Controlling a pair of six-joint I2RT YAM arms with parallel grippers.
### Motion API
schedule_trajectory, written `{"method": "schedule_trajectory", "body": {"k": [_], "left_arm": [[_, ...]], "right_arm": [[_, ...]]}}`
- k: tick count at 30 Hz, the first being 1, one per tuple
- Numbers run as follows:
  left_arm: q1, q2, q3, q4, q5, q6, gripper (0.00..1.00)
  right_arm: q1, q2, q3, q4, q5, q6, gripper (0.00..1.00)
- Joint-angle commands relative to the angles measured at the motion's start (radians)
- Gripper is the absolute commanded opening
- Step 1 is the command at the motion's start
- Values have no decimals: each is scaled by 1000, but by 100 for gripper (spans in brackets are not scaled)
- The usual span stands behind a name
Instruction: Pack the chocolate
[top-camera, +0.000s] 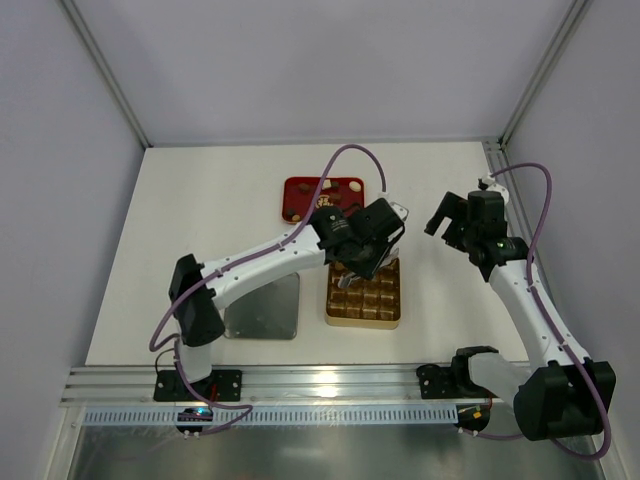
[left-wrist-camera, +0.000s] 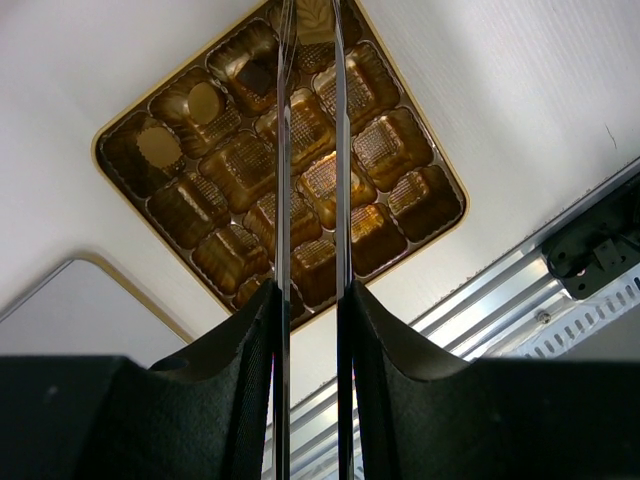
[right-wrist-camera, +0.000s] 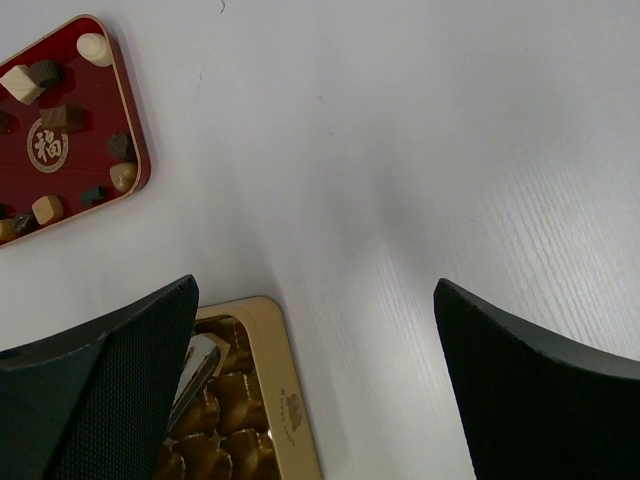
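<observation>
The gold tray (top-camera: 363, 318) lies at mid-table, with many empty square compartments. In the left wrist view this tray (left-wrist-camera: 100, 150) holds two round light pieces (left-wrist-camera: 205, 100) and a dark square piece (left-wrist-camera: 255, 78). My left gripper (top-camera: 347, 275) hangs over its far part, and its long thin blades (left-wrist-camera: 310, 30) stand narrowly apart on a light brown chocolate (left-wrist-camera: 309, 14) at their tips. The red tray (top-camera: 300, 190) behind holds several loose chocolates (right-wrist-camera: 22, 82). My right gripper (top-camera: 445, 222) is open and empty (right-wrist-camera: 315, 290), above bare table to the right of the gold tray (right-wrist-camera: 290, 400).
A grey flat plate (top-camera: 262, 305) lies just left of the gold tray and also shows in the left wrist view (left-wrist-camera: 80, 300). An aluminium rail (top-camera: 300, 385) runs along the near edge. White walls enclose the table on three sides.
</observation>
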Motion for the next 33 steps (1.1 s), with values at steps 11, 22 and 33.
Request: {"method": "schedule_trajectory", "body": {"k": [11, 22, 33], "left_arm": [[-6, 30, 10, 29, -1, -1, 38], [5, 6, 107, -8, -63, 29, 40], [214, 97, 285, -52, -84, 104, 43]], "right_arm": [[-6, -18, -8, 26, -22, -10, 100], [-6, -5, -3, 37, -52, -19, 100], [-6, 25, -2, 60, -88, -31, 100]]}}
